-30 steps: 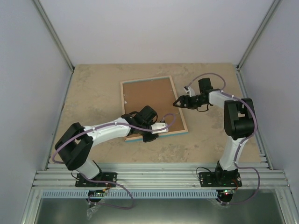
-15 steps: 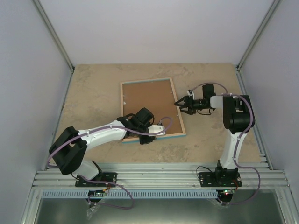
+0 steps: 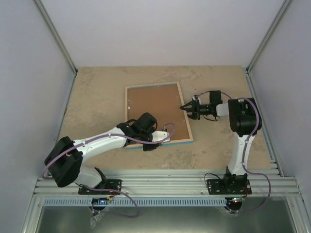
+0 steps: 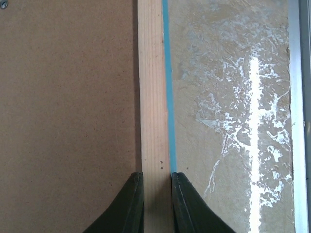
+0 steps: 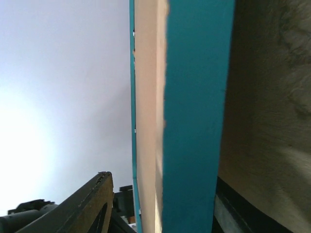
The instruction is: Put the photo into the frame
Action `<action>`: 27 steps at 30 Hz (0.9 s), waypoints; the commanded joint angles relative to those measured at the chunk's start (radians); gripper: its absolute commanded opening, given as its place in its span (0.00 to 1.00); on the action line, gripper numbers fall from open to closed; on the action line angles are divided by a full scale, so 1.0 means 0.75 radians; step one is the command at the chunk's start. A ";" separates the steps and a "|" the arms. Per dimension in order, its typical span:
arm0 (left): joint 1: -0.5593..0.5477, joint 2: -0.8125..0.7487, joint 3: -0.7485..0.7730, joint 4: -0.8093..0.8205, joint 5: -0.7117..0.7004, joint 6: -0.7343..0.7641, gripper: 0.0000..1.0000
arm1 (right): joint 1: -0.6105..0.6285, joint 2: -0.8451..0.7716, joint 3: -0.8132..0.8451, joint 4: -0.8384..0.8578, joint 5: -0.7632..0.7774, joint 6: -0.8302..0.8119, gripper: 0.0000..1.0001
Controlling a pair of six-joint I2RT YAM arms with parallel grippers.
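Observation:
The frame [image 3: 151, 85] lies back up on the table, its light wood rim around a brown backing board [image 3: 155, 109]. The photo is hidden. My left gripper [image 3: 150, 144] is shut on the frame's near rim; in the left wrist view the wood strip [image 4: 153, 97] runs straight between its fingers [image 4: 134, 204]. My right gripper [image 3: 186, 108] straddles the frame's right rim. In the right wrist view the turquoise and wood rim [image 5: 194, 97] stands between the jaws, and a gap shows between it and one finger [image 5: 87, 204].
The tan stone-patterned tabletop [image 3: 97, 97] stretches left of and behind the frame. Grey walls close in the sides and the back. An aluminium rail [image 3: 165, 182] runs along the near edge by the arm bases.
My right gripper has turned at the frame's right rim, its jaws narrowing. The left arm has stretched lower and further left, still gripping the near rim. The frame has shifted slightly.

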 commanded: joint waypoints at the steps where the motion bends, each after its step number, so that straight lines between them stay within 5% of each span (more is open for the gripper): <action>1: -0.005 -0.069 -0.002 0.079 0.056 0.064 0.00 | 0.006 0.018 -0.004 0.166 -0.062 0.153 0.47; 12: -0.005 -0.146 -0.006 0.067 0.018 0.102 0.00 | 0.038 -0.006 -0.006 0.227 -0.052 0.270 0.19; 15: -0.004 -0.159 -0.009 0.070 -0.021 0.093 0.07 | 0.041 -0.021 0.014 0.222 -0.046 0.276 0.06; 19: 0.000 -0.169 0.030 0.055 -0.058 0.030 0.27 | 0.041 -0.049 0.112 0.048 -0.024 0.142 0.01; 24: 0.065 -0.162 0.161 -0.033 -0.037 -0.074 0.76 | 0.037 -0.094 0.231 -0.139 -0.007 0.022 0.01; 27: 0.139 -0.097 0.347 -0.130 -0.025 -0.202 0.90 | 0.035 -0.136 0.309 -0.236 0.018 -0.048 0.01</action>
